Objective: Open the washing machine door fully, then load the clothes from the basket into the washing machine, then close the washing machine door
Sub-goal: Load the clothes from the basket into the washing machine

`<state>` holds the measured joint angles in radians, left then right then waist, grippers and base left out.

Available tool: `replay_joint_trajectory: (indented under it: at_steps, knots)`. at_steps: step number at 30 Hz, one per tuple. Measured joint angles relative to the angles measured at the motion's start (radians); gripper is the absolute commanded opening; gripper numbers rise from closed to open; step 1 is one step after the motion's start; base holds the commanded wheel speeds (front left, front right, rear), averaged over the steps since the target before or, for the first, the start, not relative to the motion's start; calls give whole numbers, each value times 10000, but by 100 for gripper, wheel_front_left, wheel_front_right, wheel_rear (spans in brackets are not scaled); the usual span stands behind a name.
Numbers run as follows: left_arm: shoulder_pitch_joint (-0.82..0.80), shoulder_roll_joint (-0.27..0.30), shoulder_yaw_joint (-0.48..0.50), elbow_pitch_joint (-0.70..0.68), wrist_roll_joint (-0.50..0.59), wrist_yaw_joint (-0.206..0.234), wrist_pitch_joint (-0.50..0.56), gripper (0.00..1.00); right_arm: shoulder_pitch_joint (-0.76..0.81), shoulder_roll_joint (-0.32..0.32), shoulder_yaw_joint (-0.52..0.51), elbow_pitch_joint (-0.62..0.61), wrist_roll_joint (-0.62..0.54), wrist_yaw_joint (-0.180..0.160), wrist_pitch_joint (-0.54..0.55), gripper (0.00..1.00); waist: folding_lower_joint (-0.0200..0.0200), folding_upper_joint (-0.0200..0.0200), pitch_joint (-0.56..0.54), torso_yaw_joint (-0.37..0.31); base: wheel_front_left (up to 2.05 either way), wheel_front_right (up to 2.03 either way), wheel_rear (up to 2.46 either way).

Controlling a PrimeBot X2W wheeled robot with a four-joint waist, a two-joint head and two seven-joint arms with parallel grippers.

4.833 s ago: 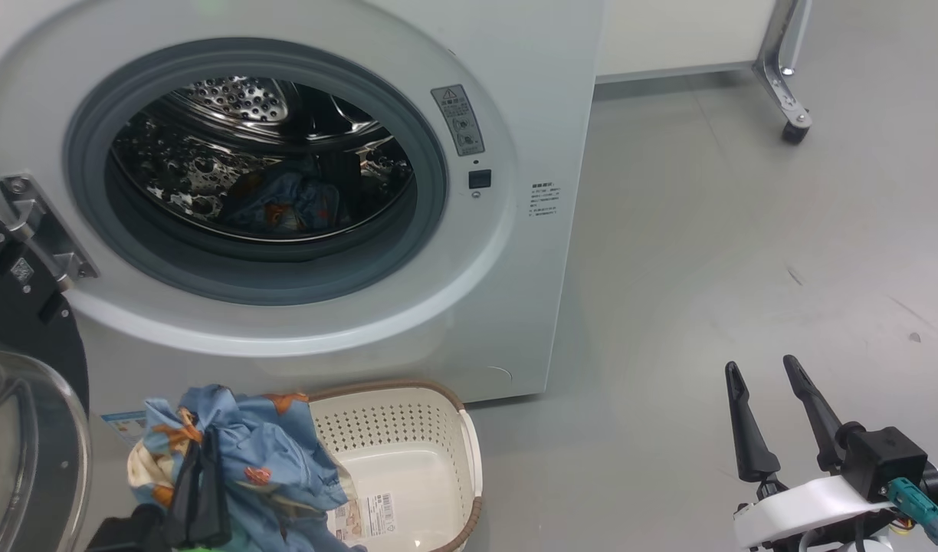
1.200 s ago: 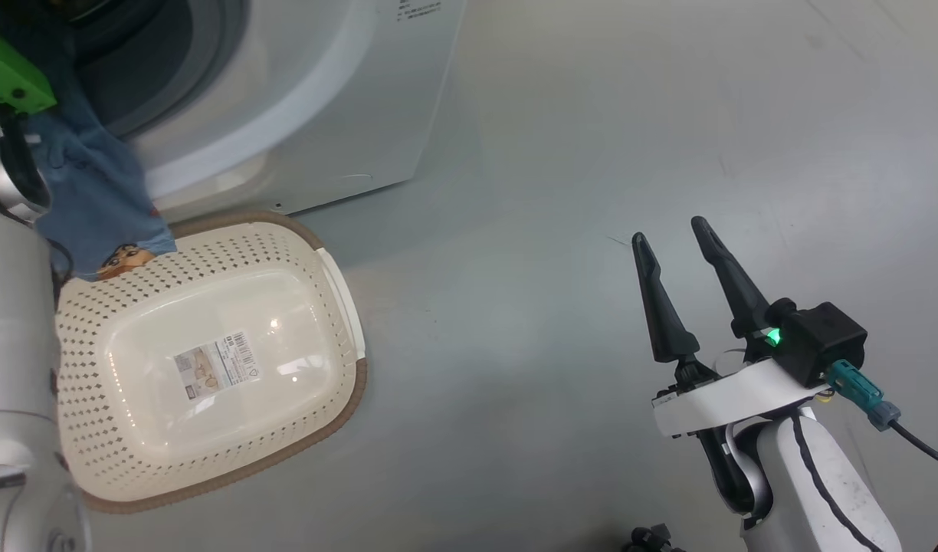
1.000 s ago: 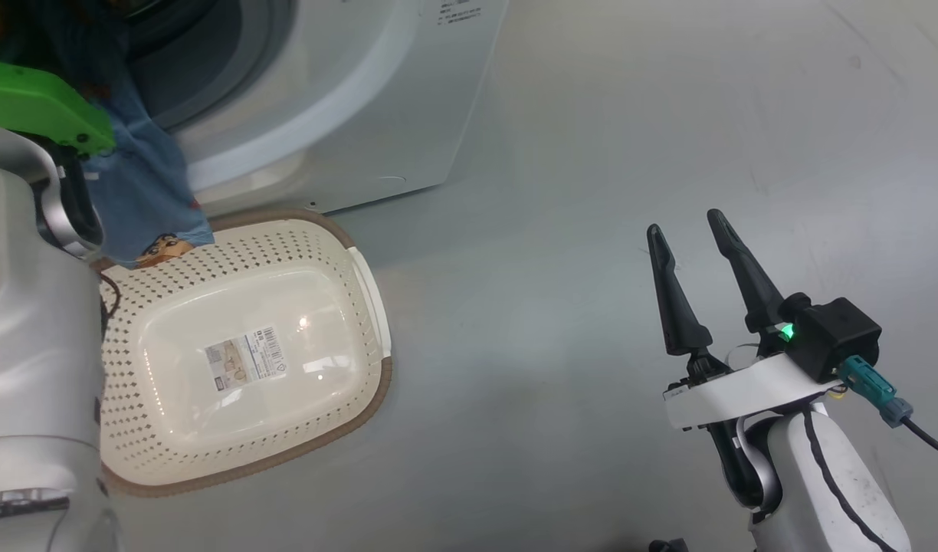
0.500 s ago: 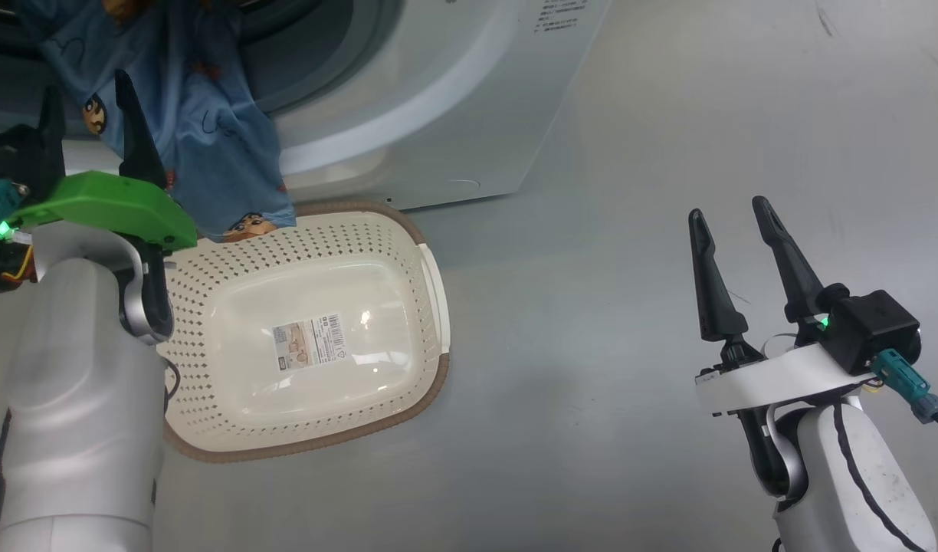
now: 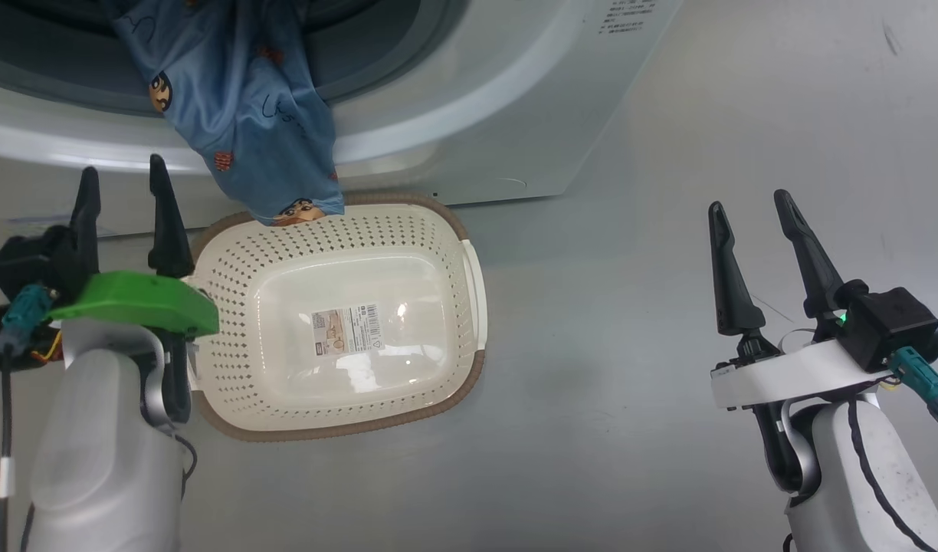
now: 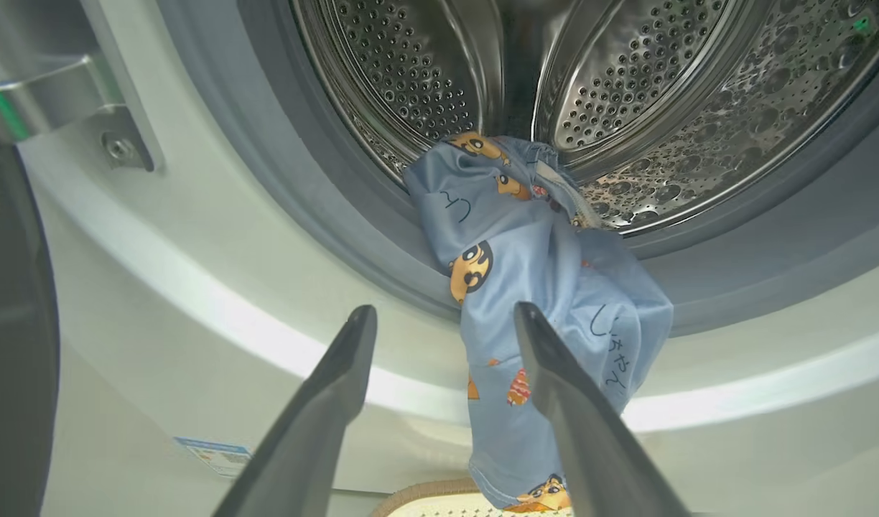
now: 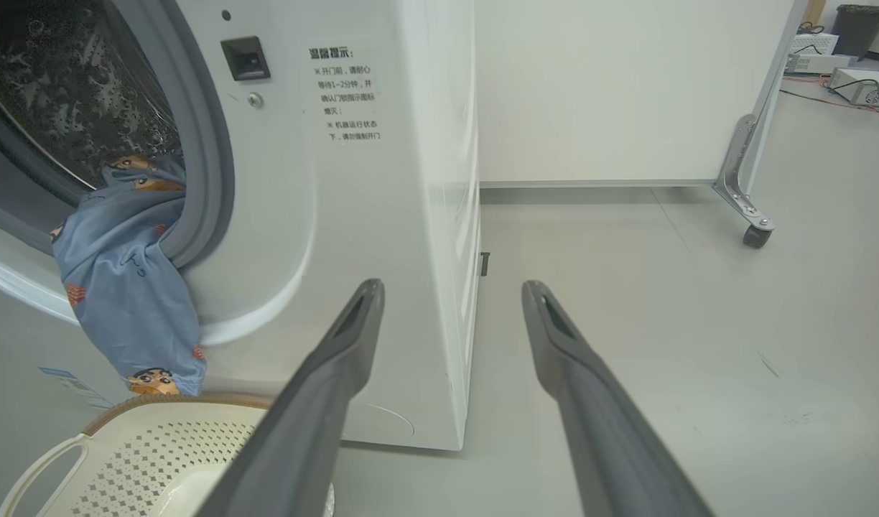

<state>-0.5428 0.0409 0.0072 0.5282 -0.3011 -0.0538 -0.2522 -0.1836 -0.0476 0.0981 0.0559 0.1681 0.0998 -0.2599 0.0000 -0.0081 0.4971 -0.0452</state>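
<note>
Clothes (image 5: 239, 115) let go by the left gripper (image 5: 122, 166) now hang half out of the washing machine (image 5: 515, 92), hem at, perhaps touching, the emptied basket's (image 5: 469, 376) rim. Left and right gripper (image 5: 749, 201) both stand spread and empty. The trailing cloth likely needs tucking in before closing.

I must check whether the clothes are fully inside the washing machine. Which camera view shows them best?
The left wrist view: the clothes show from the drum over the gasket down to the basket rim. The head view cuts off their top; the right wrist view shows them from the side.
</note>
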Motion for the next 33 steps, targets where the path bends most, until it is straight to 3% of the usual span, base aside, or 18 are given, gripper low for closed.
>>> replay_joint_trajectory:
  at_steps: [16,33]
  knots:
    - [1910,-35,-25,-1906,-75,-238,0,100,5,2,-82,29,-81,125,0,100,0,0,-136,23,0,0,0]
    - [2926,-35,-151,-2880,-40,-238,0,100,36,6,-150,73,-117,138,0,100,0,0,-224,-176,0,0,0]
